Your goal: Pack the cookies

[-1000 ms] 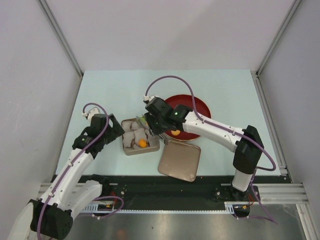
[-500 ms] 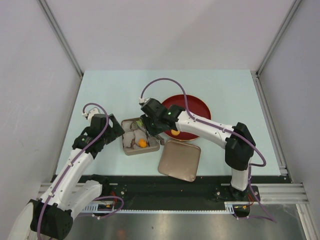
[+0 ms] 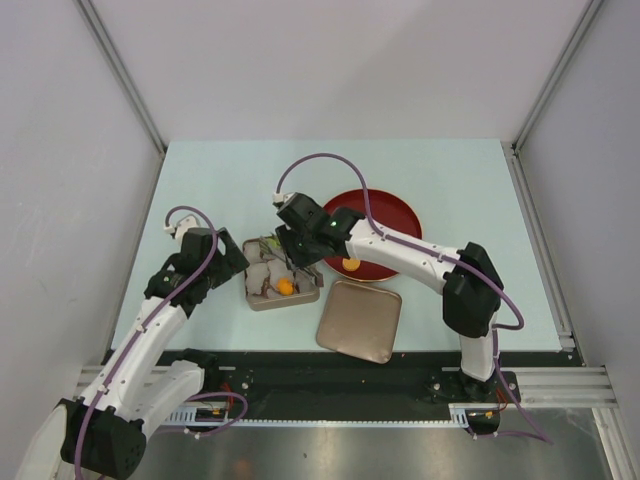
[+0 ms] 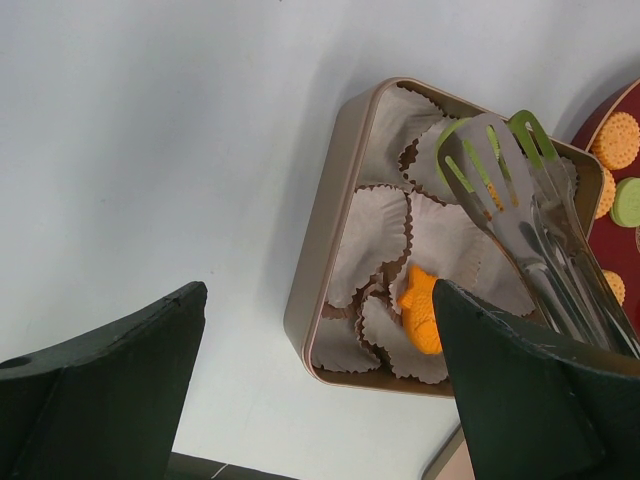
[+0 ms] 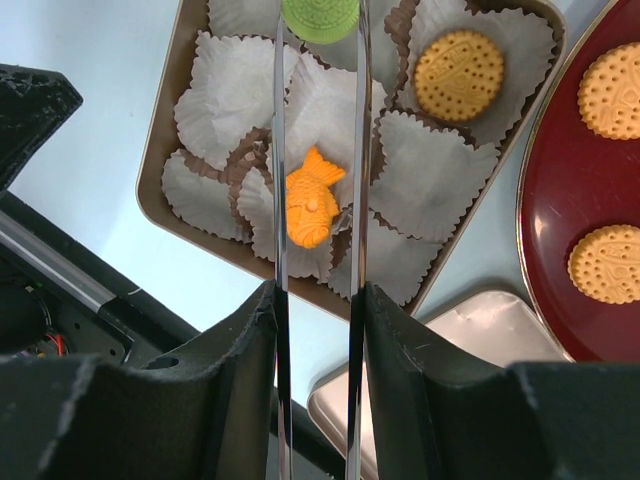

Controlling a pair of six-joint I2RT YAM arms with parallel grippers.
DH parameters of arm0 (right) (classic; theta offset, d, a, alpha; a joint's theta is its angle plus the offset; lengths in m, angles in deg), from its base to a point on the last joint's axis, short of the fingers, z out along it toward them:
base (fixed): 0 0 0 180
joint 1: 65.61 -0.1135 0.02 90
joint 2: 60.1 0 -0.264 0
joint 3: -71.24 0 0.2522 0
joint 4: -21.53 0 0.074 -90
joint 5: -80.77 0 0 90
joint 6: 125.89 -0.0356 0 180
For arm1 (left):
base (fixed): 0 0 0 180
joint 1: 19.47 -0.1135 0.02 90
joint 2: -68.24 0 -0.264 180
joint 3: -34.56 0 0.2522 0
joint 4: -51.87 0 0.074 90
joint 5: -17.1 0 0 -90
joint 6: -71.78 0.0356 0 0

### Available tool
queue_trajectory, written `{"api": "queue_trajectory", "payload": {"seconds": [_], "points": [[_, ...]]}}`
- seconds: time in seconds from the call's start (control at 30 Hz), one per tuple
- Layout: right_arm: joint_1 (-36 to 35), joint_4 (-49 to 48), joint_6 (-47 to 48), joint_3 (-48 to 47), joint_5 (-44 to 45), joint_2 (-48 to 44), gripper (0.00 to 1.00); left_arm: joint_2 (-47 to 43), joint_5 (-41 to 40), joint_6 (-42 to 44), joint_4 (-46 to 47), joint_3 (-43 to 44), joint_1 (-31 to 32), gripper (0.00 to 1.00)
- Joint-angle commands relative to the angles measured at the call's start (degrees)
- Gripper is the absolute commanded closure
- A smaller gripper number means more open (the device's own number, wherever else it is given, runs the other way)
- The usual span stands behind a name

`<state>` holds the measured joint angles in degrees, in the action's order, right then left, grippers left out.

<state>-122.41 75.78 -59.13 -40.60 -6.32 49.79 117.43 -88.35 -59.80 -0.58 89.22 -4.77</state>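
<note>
Fingers of left gripper stand fully apart and hold nothing, just beside the left wall of the tin. Inside the tin, on paper cups, lie an orange fish cookie and a round cookie. Right gripper is closed on tongs. The tong tips pinch a green cookie over the tin, well ahead of the fingers. Further right, more cookies lie on the plate.
</note>
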Motion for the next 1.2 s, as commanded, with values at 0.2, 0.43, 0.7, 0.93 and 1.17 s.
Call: {"api": "queue_trajectory", "payload": {"seconds": [0.2, 0.43, 0.7, 0.93, 1.17], "points": [[0.9, -1.5, 1.0, -2.5, 0.5, 0.3, 0.55, 0.2, -0.5, 0.4, 0.8, -0.7, -0.7, 0.00], [0.9, -1.7, 1.0, -2.2, 0.8, -0.4, 0.52, 0.3, -0.5, 0.5, 0.8, -0.7, -0.6, 0.00], [0.9, -2.4, 0.7, -1.1, 1.9, -2.2, 0.50, 0.0, -0.6, 0.4, 0.7, -0.7, -0.6, 0.00], [1.1, -3.4, 0.7, -0.4, 1.9, -2.5, 0.50, -0.4, -0.7, 0.4, 0.5, -0.7, -0.6, 0.00], [0.9, -3.8, 0.0, -0.5, 2.8, -3.0, 0.50, -0.7, -0.9, 0.4, 0.2, -0.7, -0.6, 0.00]]}}
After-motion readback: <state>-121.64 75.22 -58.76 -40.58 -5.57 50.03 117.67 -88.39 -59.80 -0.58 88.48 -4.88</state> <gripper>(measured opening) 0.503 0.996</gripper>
